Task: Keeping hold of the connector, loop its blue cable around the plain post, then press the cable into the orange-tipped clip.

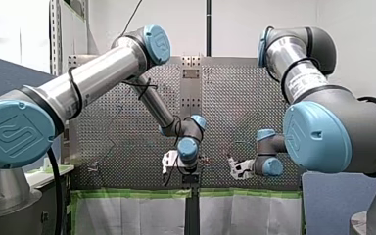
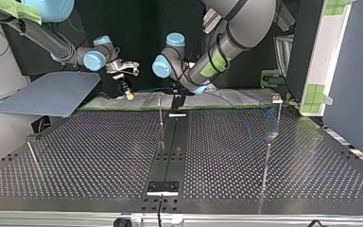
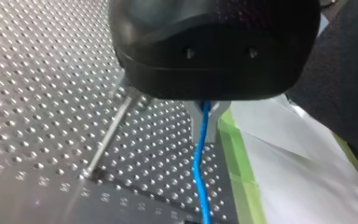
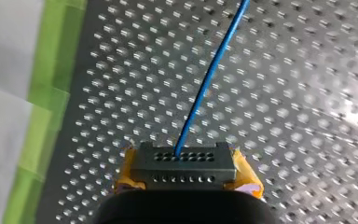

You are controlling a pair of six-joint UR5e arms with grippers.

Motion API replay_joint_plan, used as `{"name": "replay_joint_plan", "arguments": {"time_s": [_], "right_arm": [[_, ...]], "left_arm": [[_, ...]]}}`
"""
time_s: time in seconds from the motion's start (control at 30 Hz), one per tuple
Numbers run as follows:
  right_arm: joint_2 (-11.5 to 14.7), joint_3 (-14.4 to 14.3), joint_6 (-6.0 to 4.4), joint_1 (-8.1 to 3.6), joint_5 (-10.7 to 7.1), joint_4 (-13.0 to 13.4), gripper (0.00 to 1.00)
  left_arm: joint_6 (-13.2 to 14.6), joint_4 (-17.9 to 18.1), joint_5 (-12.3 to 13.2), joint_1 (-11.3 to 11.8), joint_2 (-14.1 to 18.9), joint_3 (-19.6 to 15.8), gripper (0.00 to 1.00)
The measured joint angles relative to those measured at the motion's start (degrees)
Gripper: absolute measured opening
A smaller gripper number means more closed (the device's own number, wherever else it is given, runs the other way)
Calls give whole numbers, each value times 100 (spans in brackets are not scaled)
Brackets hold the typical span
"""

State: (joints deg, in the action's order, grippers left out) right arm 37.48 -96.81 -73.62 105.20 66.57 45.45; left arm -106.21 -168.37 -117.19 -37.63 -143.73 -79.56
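R end effector [image 4: 183,173] clamps connector [image 4: 183,161], blue cable [image 4: 209,74] running out over tabletop [image 4: 284,93]. L end effector [image 3: 207,130] seems pinched on cable, view poor.

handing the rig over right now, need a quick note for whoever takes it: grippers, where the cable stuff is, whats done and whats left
My right gripper: shut on the connector, yellow pads at its sides.
My left gripper: shut on the blue cable, beside a thin metal post.
Done: connector held. The cable hangs beside that post, not around it.
Left: loop the post, then press the cable into the orange-tipped clip, which I cannot make out in these views.
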Motion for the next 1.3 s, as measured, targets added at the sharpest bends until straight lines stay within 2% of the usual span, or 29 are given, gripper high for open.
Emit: {"name": "replay_joint_plan", "arguments": {"time_s": [0.23,0.43,0.53,0.67,0.77,1.03,1.3], "right_arm": [[96,-87,-52,-10,-4,56,0],[103,-96,-158,-32,152,114,0],[103,-97,-246,-42,235,175,0],[103,-69,-416,-52,426,251,0],[102,-42,-487,-51,557,265,0],[100,5,-559,-16,624,270,0],[99,14,-580,-24,623,279,0]], "left_arm": [[-6,12,-58,-28,75,-39,0],[-29,109,58,-5,77,-39,0],[-25,234,146,35,77,-33,0],[-26,365,301,95,69,-11,0],[-48,379,403,152,60,-7,0],[-143,344,569,313,22,-2,0],[-363,430,898,434,-135,129,0]]}}
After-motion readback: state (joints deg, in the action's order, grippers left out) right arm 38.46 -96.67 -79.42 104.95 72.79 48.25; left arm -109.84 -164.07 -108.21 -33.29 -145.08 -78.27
